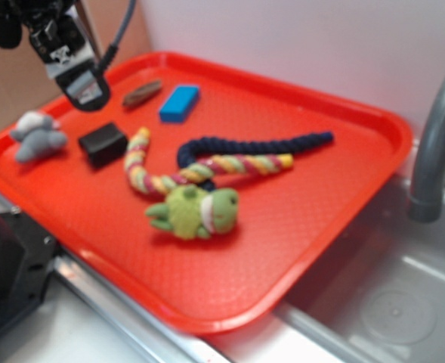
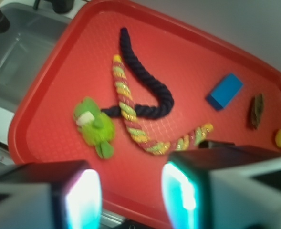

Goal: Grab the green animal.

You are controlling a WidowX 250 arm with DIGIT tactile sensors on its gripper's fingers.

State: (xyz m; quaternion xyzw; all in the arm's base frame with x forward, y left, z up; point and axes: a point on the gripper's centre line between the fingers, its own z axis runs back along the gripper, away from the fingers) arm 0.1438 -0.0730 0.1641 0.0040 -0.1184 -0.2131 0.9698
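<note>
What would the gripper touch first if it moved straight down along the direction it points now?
Probably the bare red tray beside the black block. The open gripper hangs over that corner, far from the green animal. Depth is unclear, so it may clip the block.

my work surface is a red plastic tray, beside a grey sink (image 1: 403, 302) with its drain ring at about 4 o'clock of the outside view. a grey tap (image 1: 434, 144) curves up at 3 o'clock. a plain white wall (image 1: 298, 38) stands behind at 12.
</note>
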